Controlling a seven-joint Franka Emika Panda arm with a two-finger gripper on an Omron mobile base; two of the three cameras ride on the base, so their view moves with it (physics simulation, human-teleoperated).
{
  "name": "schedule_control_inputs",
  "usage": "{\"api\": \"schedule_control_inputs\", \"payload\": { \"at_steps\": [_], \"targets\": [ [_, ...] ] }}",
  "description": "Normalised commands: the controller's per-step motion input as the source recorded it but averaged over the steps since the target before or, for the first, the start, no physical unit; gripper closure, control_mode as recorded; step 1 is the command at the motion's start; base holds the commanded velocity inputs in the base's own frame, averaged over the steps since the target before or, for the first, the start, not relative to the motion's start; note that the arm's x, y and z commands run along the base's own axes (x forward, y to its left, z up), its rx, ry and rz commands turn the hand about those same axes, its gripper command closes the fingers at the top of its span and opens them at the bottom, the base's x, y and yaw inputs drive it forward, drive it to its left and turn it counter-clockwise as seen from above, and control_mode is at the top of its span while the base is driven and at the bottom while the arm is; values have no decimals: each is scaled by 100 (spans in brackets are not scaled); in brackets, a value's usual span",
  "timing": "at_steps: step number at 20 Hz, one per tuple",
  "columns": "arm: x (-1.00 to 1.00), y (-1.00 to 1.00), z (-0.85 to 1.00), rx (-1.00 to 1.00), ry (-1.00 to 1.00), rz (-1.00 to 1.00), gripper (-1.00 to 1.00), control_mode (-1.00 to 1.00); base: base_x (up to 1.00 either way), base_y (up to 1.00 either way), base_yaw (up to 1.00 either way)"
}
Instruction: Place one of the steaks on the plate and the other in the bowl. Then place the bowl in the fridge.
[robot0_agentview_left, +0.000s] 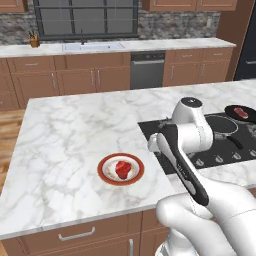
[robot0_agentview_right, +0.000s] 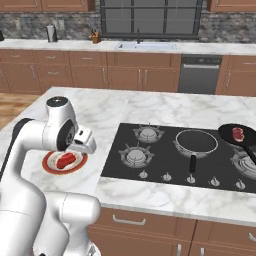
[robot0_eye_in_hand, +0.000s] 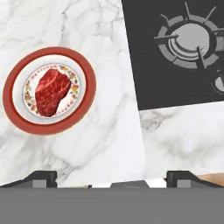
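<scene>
Left base view: one steak (robot0_agentview_left: 122, 169) lies on the plate (robot0_agentview_left: 106, 163) on the marble island, left of the cooktop (robot0_agentview_left: 227, 147).

Right base view: a second steak (robot0_agentview_right: 238, 133) sits in a black frying pan (robot0_agentview_right: 226, 136) at the cooktop's right.

Hand view: the gripper (robot0_eye_in_hand: 111, 177) is spread wide and empty above the counter, beside the plate.

We see a white marble-veined island counter (robot0_agentview_left: 65, 135) carrying a round white plate with an orange-red rim (robot0_agentview_left: 120, 169) near its front edge. Just right of the plate, a black glass cooktop with grey burners (robot0_agentview_right: 165, 155) sits set into the counter surface.
</scene>
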Motion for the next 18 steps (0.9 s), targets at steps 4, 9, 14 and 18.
{"api": "schedule_control_inputs", "payload": {
  "at_steps": [4, 9, 14, 18],
  "targets": [
    [-13, -14, 62, -8, 22, 4, -100, -100, 0, 0, 0],
    [2, -2, 0, 0, 8, 0, -100, -100, 0, 0, 0],
    [-9, -23, -7, 2, 0, -4, -100, 100, -11, -35, -4],
    [0, 0, 0, 0, 0, 0, -100, 100, -13, -100, -6]
  ]
}}
